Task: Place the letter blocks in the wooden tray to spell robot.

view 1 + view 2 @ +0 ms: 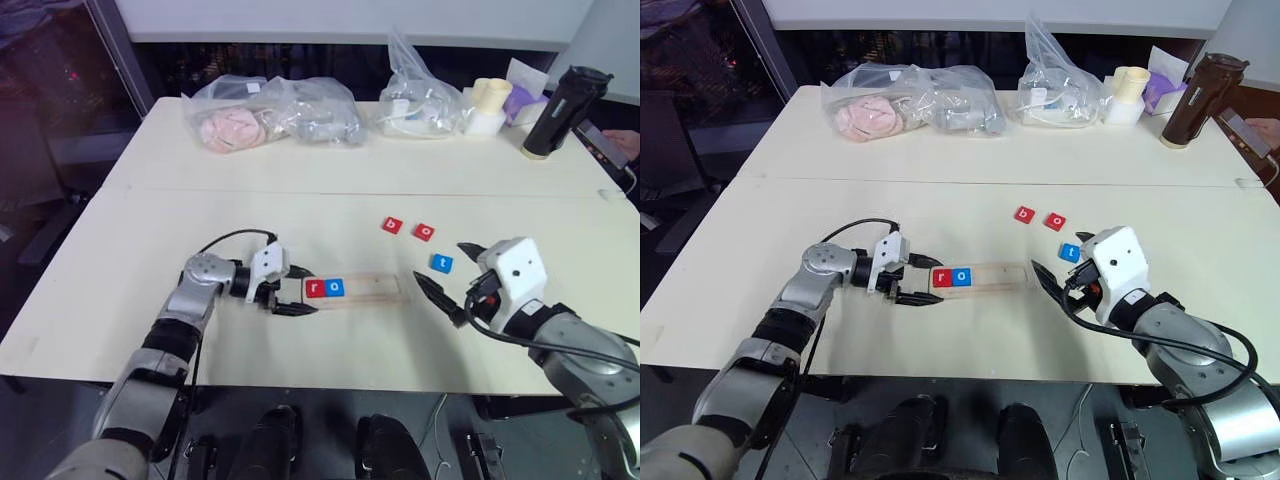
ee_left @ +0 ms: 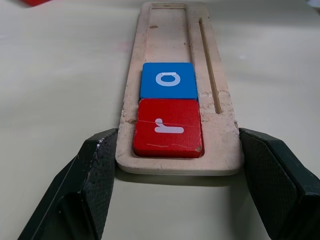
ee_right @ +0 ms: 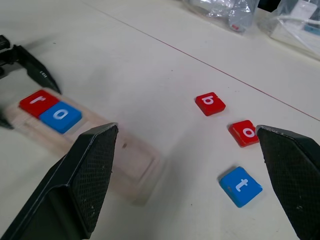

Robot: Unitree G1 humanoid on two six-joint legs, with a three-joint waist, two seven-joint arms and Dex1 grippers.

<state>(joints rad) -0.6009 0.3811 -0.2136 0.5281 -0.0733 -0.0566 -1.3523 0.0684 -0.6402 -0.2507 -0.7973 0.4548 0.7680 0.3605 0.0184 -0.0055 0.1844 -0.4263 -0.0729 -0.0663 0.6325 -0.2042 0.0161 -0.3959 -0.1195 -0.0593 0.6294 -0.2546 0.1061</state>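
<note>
The wooden tray (image 1: 372,288) lies at the table's middle front with a red r block (image 1: 315,289) and a blue o block (image 1: 334,288) side by side at its left end. My left gripper (image 1: 301,291) is shut on that end of the tray, one finger (image 2: 95,170) pressed against each long side. Loose on the table to the right of the tray are a red b block (image 1: 392,226), a red o block (image 1: 424,232) and a blue t block (image 1: 441,263). My right gripper (image 3: 186,131) hangs open above the table beside the t block, holding nothing.
Clear plastic bags (image 1: 270,112) with items line the table's far side, next to a cream cup (image 1: 488,105) and a dark bottle (image 1: 562,110). A power strip lies at the far right edge. Bare tabletop (image 1: 200,200) stretches left of the tray.
</note>
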